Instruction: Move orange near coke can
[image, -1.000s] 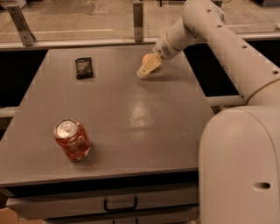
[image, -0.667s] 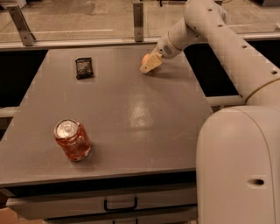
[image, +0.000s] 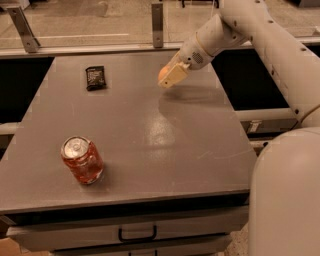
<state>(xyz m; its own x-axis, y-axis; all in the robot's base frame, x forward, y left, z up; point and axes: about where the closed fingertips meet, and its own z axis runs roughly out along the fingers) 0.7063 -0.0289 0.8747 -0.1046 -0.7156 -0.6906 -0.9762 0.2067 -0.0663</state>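
In the camera view, the gripper (image: 167, 79) is hanging at the far side of the table (image: 150, 150), towards its right-hand half, and it is shifting from where it was a second ago: a small lift off the table, and a move toward the camera. What is changing is what is showing, because a pale curve of the orange (image: 162, 73) is now peeking out on the left of the gripper's cream tip, pressed right up against it. The gripper is actually clamping the fruit, though the view is hiding the far side of the orange. The coke can (image: 81, 160) is standing upright in the near-left part of the table, well apart from the orange, and it is not moving at all. Nor is the black packet (image: 95, 77), lying flat at the far left. So the task is looking like it is just leaving the pick-up stage. The carry is just beginning, and nearly the whole diagonal run to the can is waiting to be done.
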